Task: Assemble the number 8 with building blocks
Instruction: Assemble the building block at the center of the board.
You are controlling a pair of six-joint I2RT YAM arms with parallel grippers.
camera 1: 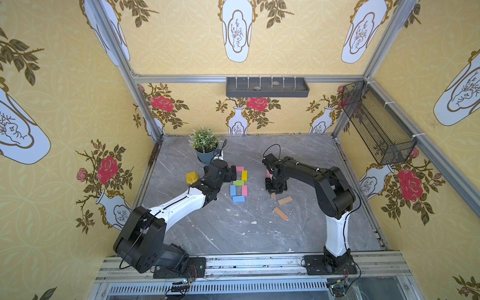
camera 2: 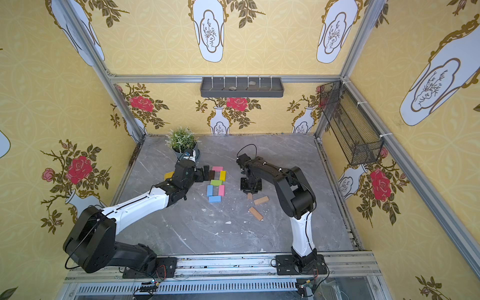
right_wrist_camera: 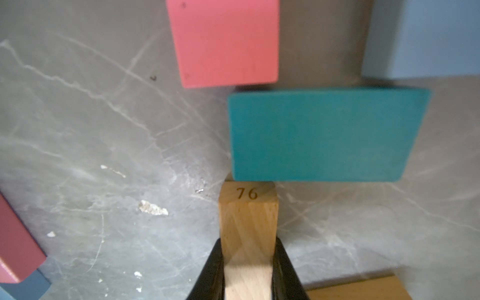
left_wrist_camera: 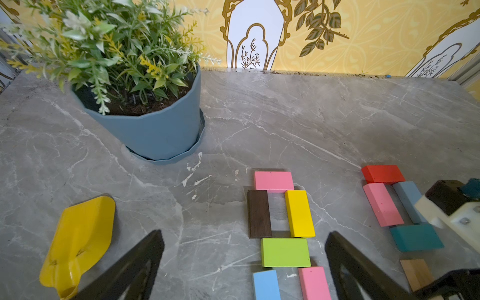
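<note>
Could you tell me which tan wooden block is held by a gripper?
The tan block stamped 76, clamped in the right gripper; the other two tan blocks lie loose on the table.

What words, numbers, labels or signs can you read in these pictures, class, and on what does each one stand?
"76": marked at the free end of the tan rectangular wooden block gripped by the right tool.
No other text can be read in any view.

Matt painted wooden blocks (left_wrist_camera: 285,252), bare-grained tan block (right_wrist_camera: 248,226), scuffed marble-look tabletop (left_wrist_camera: 311,117)
</note>
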